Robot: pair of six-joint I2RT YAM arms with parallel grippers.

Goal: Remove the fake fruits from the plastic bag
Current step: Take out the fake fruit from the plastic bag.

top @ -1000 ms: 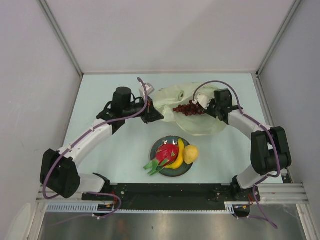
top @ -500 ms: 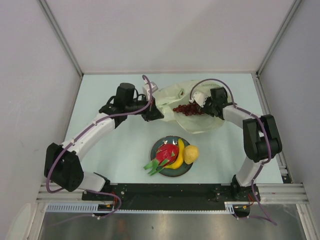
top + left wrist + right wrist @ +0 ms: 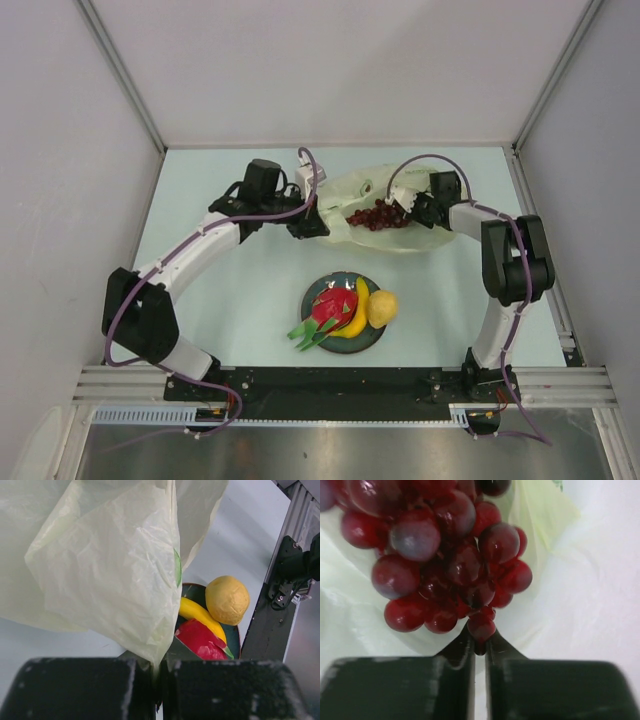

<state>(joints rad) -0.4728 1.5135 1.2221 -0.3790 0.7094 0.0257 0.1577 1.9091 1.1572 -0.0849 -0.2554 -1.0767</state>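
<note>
Sitting nearest the arm bases on the pale bench [image 3: 220, 300], the dark blue-green plate [image 3: 312, 288] carries three fruits. The red dragon fruit [image 3: 333, 305] has its green leaf tips hanging over the near-left rim. The banana [image 3: 357, 315] curves against the dragon fruit's right side, and the lemon [image 3: 382, 308] sits at the plate's right edge, touching the banana.

Beyond the plate, and apart from it, lies the plastic bag [image 3: 362, 188], crumpled and pale yellow-green. The left fingers [image 3: 75, 690] are pressed together on a fold at the bag's left edge, with the thin film pinched in the seam between them and spreading out above.

On the bag's right side, the right fingers [image 3: 395, 685] are pressed shut at the lowest grape of the dark red grape bunch [image 3: 445, 565]. The bunch lies over the bag's plastic near its middle. Whether it rests on the film or hangs just clear of it cannot be told.
</note>
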